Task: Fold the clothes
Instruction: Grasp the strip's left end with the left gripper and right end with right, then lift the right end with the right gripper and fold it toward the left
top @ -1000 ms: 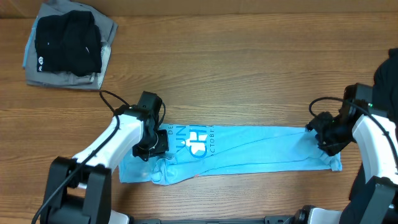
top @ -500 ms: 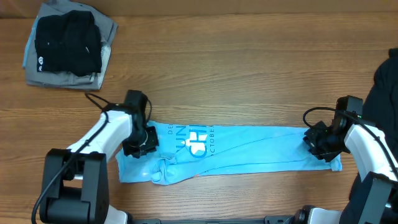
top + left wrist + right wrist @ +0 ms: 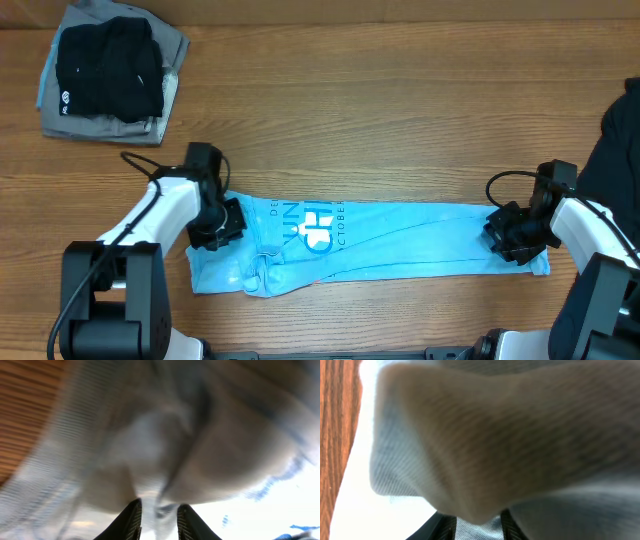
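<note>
The light blue T-shirt (image 3: 400,240) is laid out as a long folded strip across the near part of the wooden surface (image 3: 380,120), with a blue and white print turned up on its left half. Its left end is under the part-open fingers of the left gripper (image 3: 222,225), and its right end is at the part-open fingers of the right gripper (image 3: 508,238). Bunched cloth is seen between both pairs in the wrist views. A stack of black and grey garments (image 3: 105,70) is placed at the far left corner.

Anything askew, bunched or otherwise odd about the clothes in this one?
Nothing is spilled or damaged. The T-shirt lies as a long strip, but its left end is bunched into wrinkles near the front edge rather than lying flat. A dark garment intrudes at the far right of the overhead view.
</note>
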Controlling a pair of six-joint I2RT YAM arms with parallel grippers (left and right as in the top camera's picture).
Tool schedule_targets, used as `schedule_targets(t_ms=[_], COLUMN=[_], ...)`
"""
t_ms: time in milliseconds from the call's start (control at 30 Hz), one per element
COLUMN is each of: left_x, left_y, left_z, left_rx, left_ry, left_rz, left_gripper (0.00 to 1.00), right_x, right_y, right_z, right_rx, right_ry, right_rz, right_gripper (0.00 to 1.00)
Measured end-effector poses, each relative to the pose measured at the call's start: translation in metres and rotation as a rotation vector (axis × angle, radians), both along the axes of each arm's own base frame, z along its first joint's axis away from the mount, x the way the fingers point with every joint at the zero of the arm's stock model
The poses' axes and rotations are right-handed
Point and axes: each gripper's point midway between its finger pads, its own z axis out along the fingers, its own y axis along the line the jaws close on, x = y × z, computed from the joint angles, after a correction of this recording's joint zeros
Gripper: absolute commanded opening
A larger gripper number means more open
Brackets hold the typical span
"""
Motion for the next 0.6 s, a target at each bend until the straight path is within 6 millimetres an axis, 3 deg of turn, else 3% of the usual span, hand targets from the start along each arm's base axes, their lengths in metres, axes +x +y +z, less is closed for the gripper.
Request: schedule_targets(t_ms=[400,533,600], left_x=[0.003,-0.002,-0.006], left_y=[0.040,0.054,0.058], left_z=[0.000,0.001,0.003], left_rx=[0.000,0.000,-0.003], left_ry=[-0.004,0.015,0.033], left_rz=[0.157,0.214,0.229], left_gripper=[0.28,0.28,0.28], right_x=[0.006,0.019,0.030], right_y=[-0.013,-0.026,-0.032], right_z=[0.004,0.026,0.043], right_rx=[-0.028,-0.066,-0.087], right_ry=[0.036,0.045,0.030], right_rz=[-0.025,-0.026,-0.031], right_gripper=[0.34,0.35,0.47])
